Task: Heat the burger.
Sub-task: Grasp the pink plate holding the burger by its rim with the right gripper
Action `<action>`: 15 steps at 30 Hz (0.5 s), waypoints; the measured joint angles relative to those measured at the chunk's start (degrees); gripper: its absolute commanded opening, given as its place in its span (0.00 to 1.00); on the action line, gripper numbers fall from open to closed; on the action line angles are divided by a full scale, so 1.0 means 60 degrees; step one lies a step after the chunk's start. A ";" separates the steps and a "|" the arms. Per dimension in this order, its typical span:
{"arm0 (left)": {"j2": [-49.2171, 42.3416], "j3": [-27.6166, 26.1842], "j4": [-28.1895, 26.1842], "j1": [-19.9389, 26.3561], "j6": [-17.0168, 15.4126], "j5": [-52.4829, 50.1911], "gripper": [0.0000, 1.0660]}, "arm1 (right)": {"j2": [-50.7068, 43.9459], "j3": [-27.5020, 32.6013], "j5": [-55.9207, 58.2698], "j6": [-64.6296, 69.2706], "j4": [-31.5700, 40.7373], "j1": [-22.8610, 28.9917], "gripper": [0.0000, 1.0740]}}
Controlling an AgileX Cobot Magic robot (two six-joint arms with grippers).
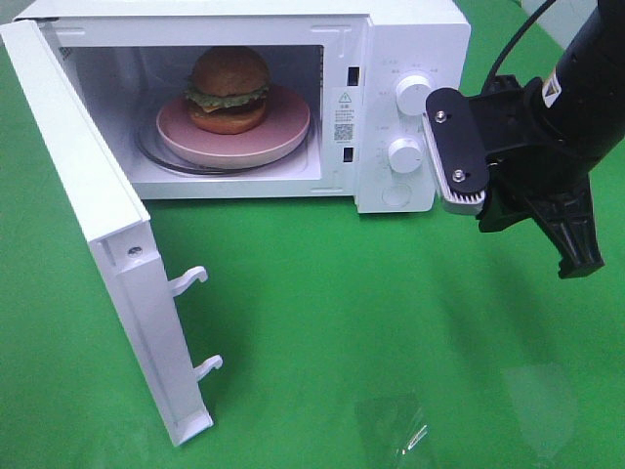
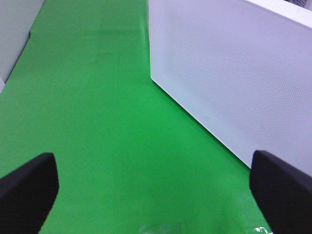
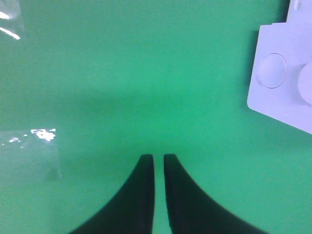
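We note door (image 1: 117,264) swung open off microwave (image 1: 410,39) left edge. Left gripper (image 2: 155,183) spread wide, empty, beside it: nearer arm, we judge. Burger (image 1: 229,90) on pink plate (image 1: 283,137), cavity centre. Right gripper (image 3: 158,157) narrow slit, empty, by knobs (image 1: 404,154), right of burger.
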 measured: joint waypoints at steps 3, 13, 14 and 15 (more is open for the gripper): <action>0.0000 0.0000 0.0000 0.0000 0.0000 0.0000 0.94 | 0.0000 0.0000 -0.0201 -0.0010 -0.0086 0.0000 0.25; 0.0000 0.0000 0.0000 0.0000 0.0000 0.0000 0.94 | 0.0000 0.0000 -0.0850 0.1748 -0.0430 0.0057 0.82; 0.0000 0.0000 0.0000 0.0000 0.0000 0.0000 0.94 | 0.0000 0.0000 -0.0917 0.2072 -0.0602 0.0172 0.90; 0.0000 0.0000 0.0000 0.0000 0.0000 0.0000 0.94 | 0.0000 0.0000 -0.0917 0.2072 -0.0602 0.0172 0.90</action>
